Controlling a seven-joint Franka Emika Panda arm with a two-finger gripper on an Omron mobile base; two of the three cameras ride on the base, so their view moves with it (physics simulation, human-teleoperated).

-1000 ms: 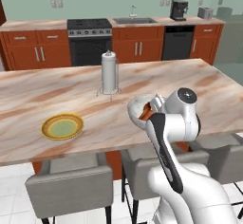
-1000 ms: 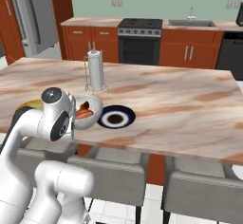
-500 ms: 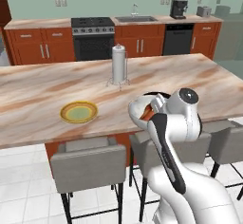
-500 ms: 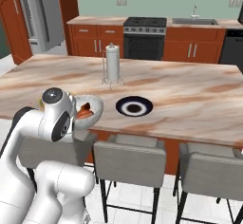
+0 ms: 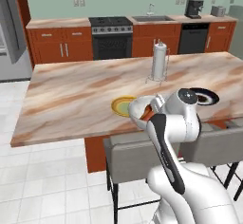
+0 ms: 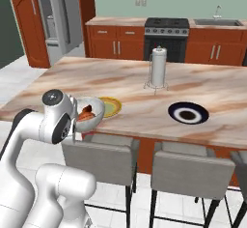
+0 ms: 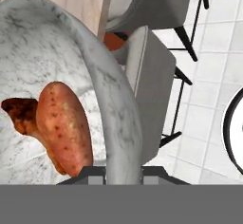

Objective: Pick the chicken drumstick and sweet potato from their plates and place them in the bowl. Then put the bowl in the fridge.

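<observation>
My gripper (image 7: 122, 172) is shut on the rim of the speckled whitish-grey bowl (image 7: 114, 99), holding it up at the island's near edge, above a stool. Inside the bowl the orange-red sweet potato (image 7: 64, 128) lies against the brown chicken drumstick (image 7: 18, 113). From the base cameras the bowl (image 5: 139, 110) (image 6: 90, 111) shows in front of my wrist, just before the yellow-rimmed plate (image 5: 120, 106) (image 6: 112, 106). Further right on the counter lies the navy plate (image 5: 207, 96) (image 6: 188, 113). The grey fridge (image 6: 55, 19) (image 5: 8, 28) stands far off at the back left.
A paper towel holder (image 5: 160, 60) (image 6: 157, 67) stands on the marble island (image 5: 71, 99). Grey stools (image 5: 135, 156) (image 6: 101, 159) line its near side below the bowl. White tiled floor (image 5: 42, 180) lies open to the left, toward the fridge.
The base has driven, so the whole scene has shifted right in both base views and the fridge has come into sight. The bowl stays in my gripper.
</observation>
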